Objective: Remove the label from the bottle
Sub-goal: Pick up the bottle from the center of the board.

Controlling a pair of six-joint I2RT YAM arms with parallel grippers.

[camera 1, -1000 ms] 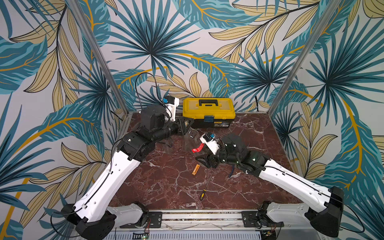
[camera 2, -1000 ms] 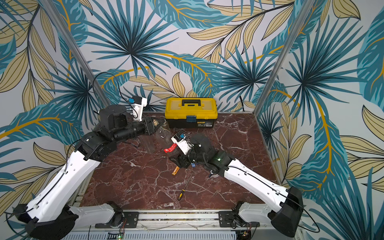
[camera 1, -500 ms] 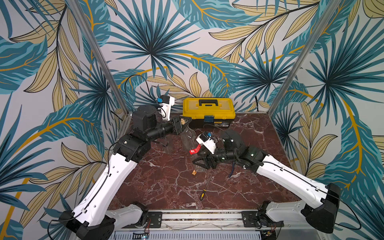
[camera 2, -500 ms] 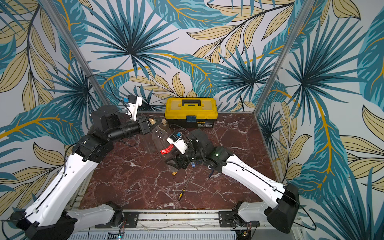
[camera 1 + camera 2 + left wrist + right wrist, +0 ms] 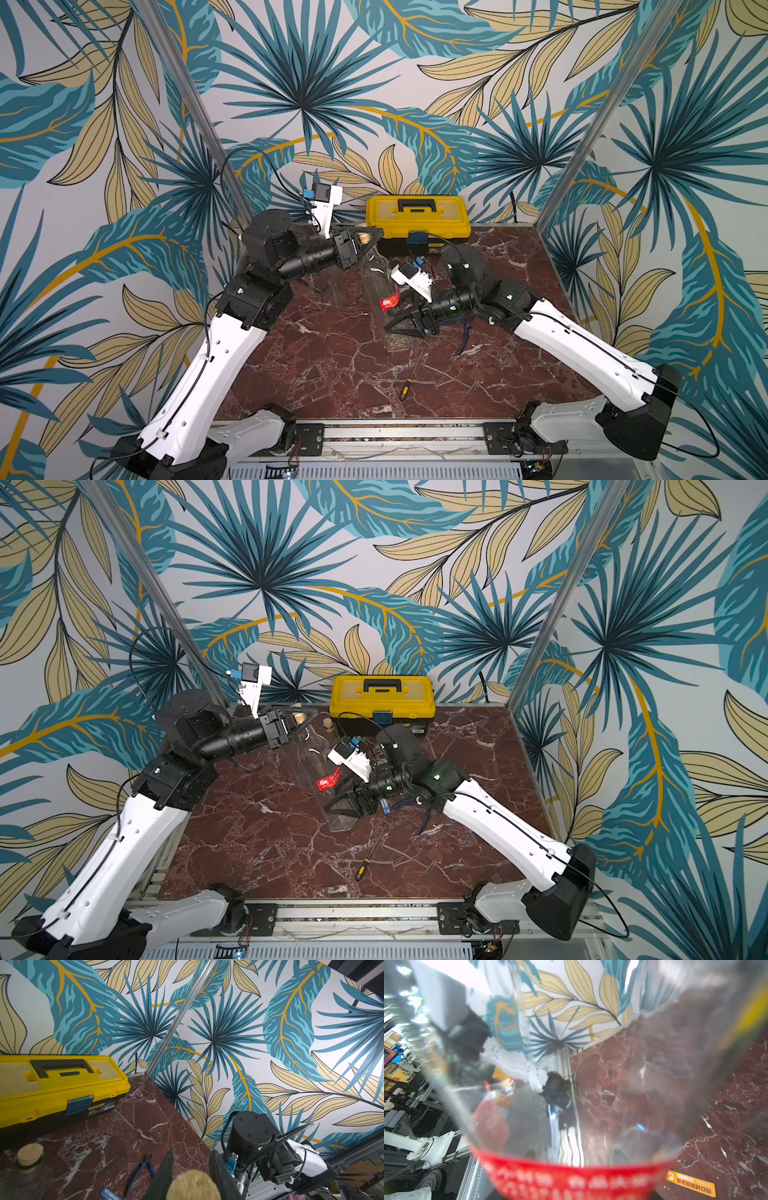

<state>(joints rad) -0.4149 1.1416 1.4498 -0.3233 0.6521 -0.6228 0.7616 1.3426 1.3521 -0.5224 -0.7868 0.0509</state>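
A clear glass bottle point(image 5: 376, 274) point(image 5: 309, 754) hangs tilted over the marble table, with its cork at the back and its base low at the front. A red label point(image 5: 390, 300) point(image 5: 329, 780) point(image 5: 571, 1180) wraps its middle. My left gripper point(image 5: 363, 237) point(image 5: 300, 719) point(image 5: 191, 1151) is shut on the cork point(image 5: 193, 1186). My right gripper point(image 5: 405, 326) point(image 5: 345, 804) clasps the bottle's lower body just below the label. In the right wrist view the bottle point(image 5: 591, 1084) fills the picture and hides the jaws.
A yellow toolbox point(image 5: 417, 216) point(image 5: 58, 1084) stands at the back wall. A second corked bottle point(image 5: 27, 1159) stands near it. Blue pliers point(image 5: 463, 336) point(image 5: 139, 1174), a screwdriver point(image 5: 409, 384) point(image 5: 368, 860) and an orange sticker point(image 5: 690, 1183) lie on the table.
The left arm has drawn the cork end up and back to the left, so the bottle lies flatter. The right gripper has shifted left along the bottle's lower body and narrowed slightly.
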